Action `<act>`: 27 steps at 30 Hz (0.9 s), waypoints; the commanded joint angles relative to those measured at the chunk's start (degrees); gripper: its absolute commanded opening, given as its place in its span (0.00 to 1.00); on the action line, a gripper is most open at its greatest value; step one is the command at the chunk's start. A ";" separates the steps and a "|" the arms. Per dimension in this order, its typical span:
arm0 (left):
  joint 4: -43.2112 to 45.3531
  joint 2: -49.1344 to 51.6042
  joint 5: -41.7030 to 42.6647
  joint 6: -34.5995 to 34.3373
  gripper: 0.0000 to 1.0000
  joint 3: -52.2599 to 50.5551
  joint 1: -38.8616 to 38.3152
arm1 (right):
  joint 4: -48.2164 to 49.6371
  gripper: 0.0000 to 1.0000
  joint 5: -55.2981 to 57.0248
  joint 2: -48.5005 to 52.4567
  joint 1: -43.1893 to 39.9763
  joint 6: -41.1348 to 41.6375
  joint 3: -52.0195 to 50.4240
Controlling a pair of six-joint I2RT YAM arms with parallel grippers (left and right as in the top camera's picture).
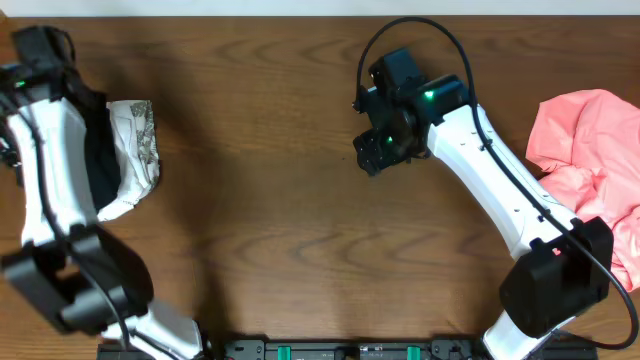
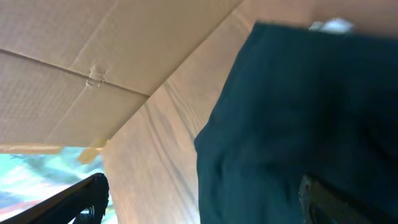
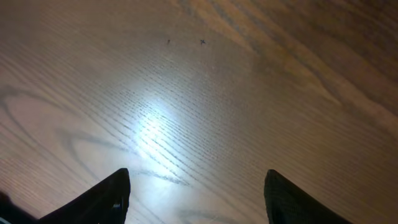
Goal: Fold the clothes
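A black T-shirt lies at the table's far left, partly under my left arm. A white-grey patterned garment lies against its right side. A salmon-pink garment lies crumpled at the right edge. In the left wrist view my left gripper is open, its fingers wide apart, and the black fabric fills the right half and lies behind the right finger. In the overhead view its fingers are hard to pick out. My right gripper is open and empty over bare wood, which shows between its fingers.
Brown cardboard stands beyond the left table edge in the left wrist view. The wooden table lies bare between the two arms. The arm bases stand at the front edge.
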 commanded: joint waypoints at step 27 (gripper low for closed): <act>1.36 12.13 -4.63 1.60 0.98 2.21 -3.17 | 0.00 0.67 -1.07 -0.13 -0.37 0.79 0.39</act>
